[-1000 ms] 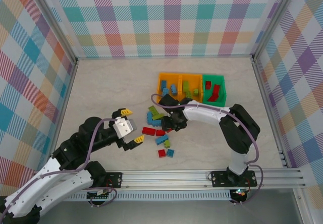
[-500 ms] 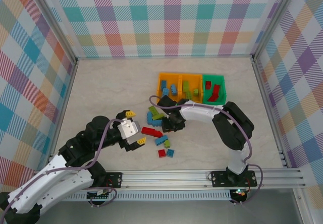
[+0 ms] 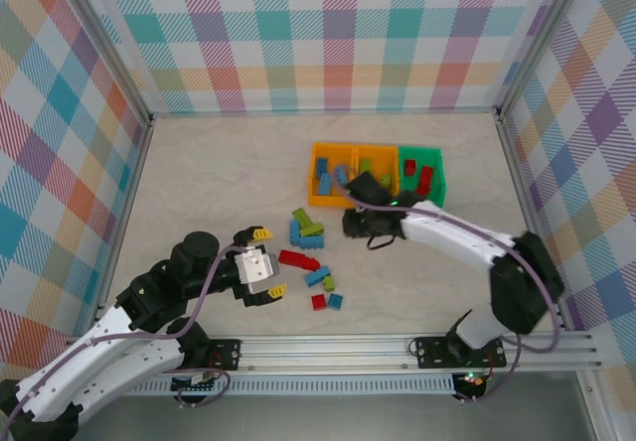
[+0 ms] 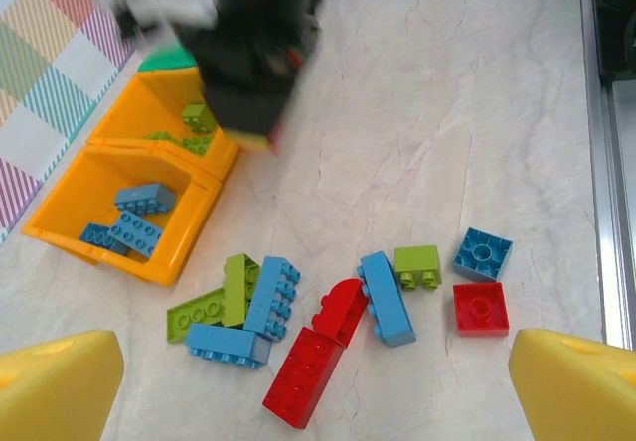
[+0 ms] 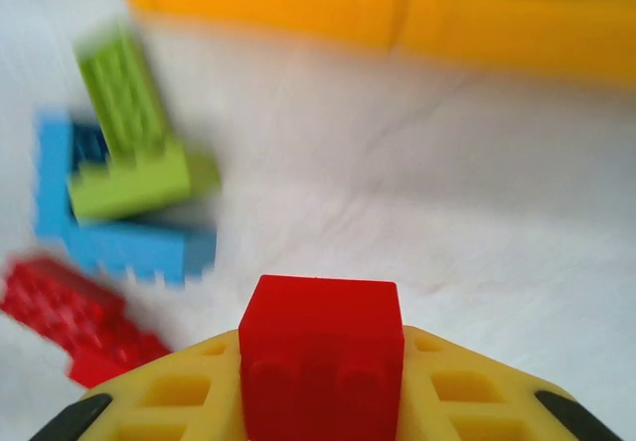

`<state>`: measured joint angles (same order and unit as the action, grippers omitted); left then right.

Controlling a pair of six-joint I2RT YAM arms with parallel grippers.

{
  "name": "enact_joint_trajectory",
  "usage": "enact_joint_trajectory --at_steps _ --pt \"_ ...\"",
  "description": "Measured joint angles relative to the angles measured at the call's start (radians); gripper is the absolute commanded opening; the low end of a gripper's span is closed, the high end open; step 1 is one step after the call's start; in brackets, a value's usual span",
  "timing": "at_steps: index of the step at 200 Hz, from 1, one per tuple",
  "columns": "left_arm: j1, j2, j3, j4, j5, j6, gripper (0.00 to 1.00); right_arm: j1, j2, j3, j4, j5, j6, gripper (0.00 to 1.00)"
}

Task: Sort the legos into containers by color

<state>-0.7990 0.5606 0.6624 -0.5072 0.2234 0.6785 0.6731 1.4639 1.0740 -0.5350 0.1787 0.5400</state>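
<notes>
Right wrist: the right gripper (image 5: 320, 367) is pinching a red lego (image 5: 320, 317). The left gripper (image 4: 316, 386) is hovering, fingers (image 4: 55, 386) spread.

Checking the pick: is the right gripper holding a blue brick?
No, the right gripper is clamped on a red brick.

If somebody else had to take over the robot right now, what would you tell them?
The left gripper is open and empty, beside the loose bricks. The right gripper is shut on a red brick, between the pile and the bins.
Done: some blue bricks lie in the left orange bin, lime bricks in the middle orange bin, red bricks in the green bin.
Left: put the held red brick in the green bin, then sort about ten loose bricks by color.
</notes>
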Motion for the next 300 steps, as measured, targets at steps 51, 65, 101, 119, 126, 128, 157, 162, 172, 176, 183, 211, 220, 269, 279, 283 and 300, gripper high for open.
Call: enact_joint_trajectory --at_steps 51,65,101,119,126,128,157,162,172,176,183,211,220,269,279,283,300 --pt "0.0 -0.003 -0.008 0.0 -0.042 0.01 1.0 -0.402 0.024 0.031 0.134 0.049 -0.027 0.24" --pt "0.0 -0.005 -0.016 0.001 -0.057 0.012 1.0 -0.455 0.112 0.061 0.151 0.043 -0.026 0.24" --pt "0.0 -0.006 -0.021 0.005 -0.079 0.015 1.0 -0.54 0.307 0.145 0.158 -0.022 -0.014 0.44" --pt "0.0 -0.005 -0.021 0.005 -0.084 0.015 1.0 -0.552 0.347 0.187 0.15 -0.045 -0.009 0.47" --pt "0.0 -0.006 -0.023 0.006 -0.087 0.015 1.0 -0.552 0.348 0.196 0.148 -0.053 -0.009 0.48" --pt "0.0 -0.006 -0.023 0.006 -0.087 0.015 1.0 -0.552 0.346 0.198 0.148 -0.053 -0.009 0.48" --pt "0.0 0.002 -0.032 0.011 -0.105 0.016 1.0 -0.552 0.304 0.208 0.141 -0.081 -0.01 0.48" --pt "0.0 0.006 -0.032 0.012 -0.106 0.016 1.0 -0.552 0.291 0.206 0.14 -0.087 -0.01 0.47" --pt "0.0 0.014 -0.032 0.012 -0.107 0.016 1.0 -0.552 0.252 0.197 0.136 -0.108 -0.01 0.48" --pt "0.0 0.017 -0.032 0.012 -0.108 0.016 1.0 -0.552 0.234 0.192 0.133 -0.12 -0.01 0.49" --pt "0.0 0.023 -0.033 0.013 -0.109 0.015 1.0 -0.552 0.198 0.182 0.129 -0.146 -0.01 0.5" --pt "0.0 0.054 -0.034 0.027 -0.12 -0.004 1.0 -0.541 0.008 0.077 0.132 -0.326 -0.025 0.57" --pt "0.0 0.068 -0.034 0.04 -0.134 -0.026 1.0 -0.517 -0.065 0.027 0.127 -0.381 -0.029 0.58" --pt "-0.003 0.304 0.173 -0.029 -0.267 -0.348 0.99 -0.276 -0.299 -0.127 -0.035 -0.549 -0.086 0.63" --pt "-0.014 0.38 0.266 -0.057 -0.296 -0.457 0.96 -0.259 -0.318 -0.132 -0.078 -0.571 -0.091 0.65" --pt "-0.021 0.401 0.294 -0.066 -0.309 -0.497 0.94 -0.256 -0.324 -0.133 -0.094 -0.576 -0.094 0.67" --pt "-0.069 0.482 0.373 -0.099 -0.358 -0.701 0.88 -0.253 -0.353 -0.148 -0.143 -0.562 -0.095 0.7"
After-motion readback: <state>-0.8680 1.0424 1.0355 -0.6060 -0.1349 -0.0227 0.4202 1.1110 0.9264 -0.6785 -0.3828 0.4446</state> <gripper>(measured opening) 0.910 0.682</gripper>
